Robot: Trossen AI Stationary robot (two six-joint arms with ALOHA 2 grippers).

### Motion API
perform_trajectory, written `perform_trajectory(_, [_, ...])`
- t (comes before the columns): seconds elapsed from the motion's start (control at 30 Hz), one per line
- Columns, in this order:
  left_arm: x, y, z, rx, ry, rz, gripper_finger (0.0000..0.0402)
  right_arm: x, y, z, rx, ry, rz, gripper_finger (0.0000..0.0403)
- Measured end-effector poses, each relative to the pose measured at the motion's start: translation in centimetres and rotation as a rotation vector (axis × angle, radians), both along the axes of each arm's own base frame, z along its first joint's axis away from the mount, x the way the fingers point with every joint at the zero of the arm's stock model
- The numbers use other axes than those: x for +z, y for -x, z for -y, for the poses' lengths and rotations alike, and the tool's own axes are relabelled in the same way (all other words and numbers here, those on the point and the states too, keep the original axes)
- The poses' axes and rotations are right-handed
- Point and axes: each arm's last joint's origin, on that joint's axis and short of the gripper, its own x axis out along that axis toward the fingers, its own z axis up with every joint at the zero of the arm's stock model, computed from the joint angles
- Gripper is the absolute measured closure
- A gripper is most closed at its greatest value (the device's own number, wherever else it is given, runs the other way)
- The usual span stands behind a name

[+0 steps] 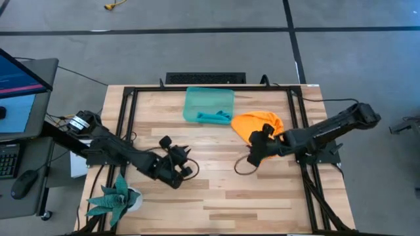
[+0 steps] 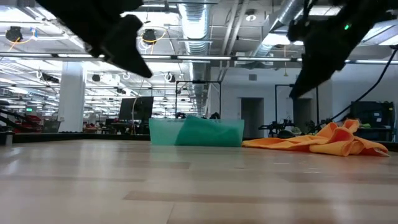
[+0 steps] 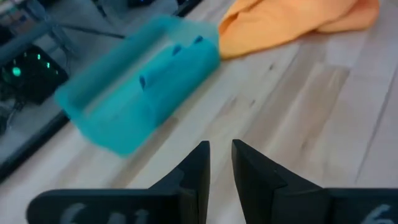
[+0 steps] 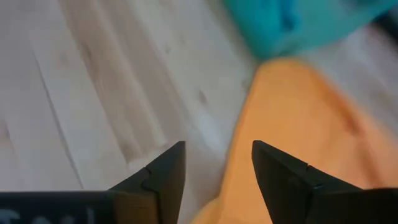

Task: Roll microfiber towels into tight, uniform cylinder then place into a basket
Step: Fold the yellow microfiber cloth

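Above the near edge of the orange towel (image 1: 258,124), the right gripper (image 4: 217,163) is hovering with fingers half open, holding nothing. Left gripper (image 3: 220,163) is hanging narrowly parted over bare table (image 1: 216,190). Teal towel (image 1: 213,117) is lying inside the basket (image 1: 209,97).

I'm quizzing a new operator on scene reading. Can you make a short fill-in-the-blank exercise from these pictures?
1. The teal towel lies inside the ____.
2. The towel lying loose on the table beside the basket is coloured ____.
3. The hand nearest the orange towel is the ____ hand.
4. The left hand holds ____.

Missing words: basket; orange; right; nothing
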Motion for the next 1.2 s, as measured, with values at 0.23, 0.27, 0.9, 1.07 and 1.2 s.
perform_trajectory(0.23, [1.4, -2.8, -2.0, -0.082, -0.106, 0.013, 0.0301, 0.1, -0.2, -1.6, -0.003, 0.142, 0.067, 0.0211])
perform_trajectory(0.27, [1.6, -3.1, -2.3, -0.087, -0.128, 0.018, 0.0293, -0.2, -0.3, -1.6, -0.001, 0.144, 0.054, 0.0211])
perform_trajectory(0.9, [5.4, -5.1, -5.3, -0.045, -0.14, -0.007, 0.0248, -7.7, -6.5, 4.7, -0.069, 0.105, -0.109, 0.0211])
perform_trajectory(1.07, [5.0, -4.8, -5.3, -0.035, -0.103, -0.022, 0.0248, -8.8, -7.4, 6.8, -0.113, 0.113, -0.17, 0.0215])
perform_trajectory(1.2, [5.0, -4.8, -5.3, -0.03, -0.099, -0.024, 0.0248, -9.5, -7.9, 8.4, -0.181, 0.093, -0.186, 0.0225])
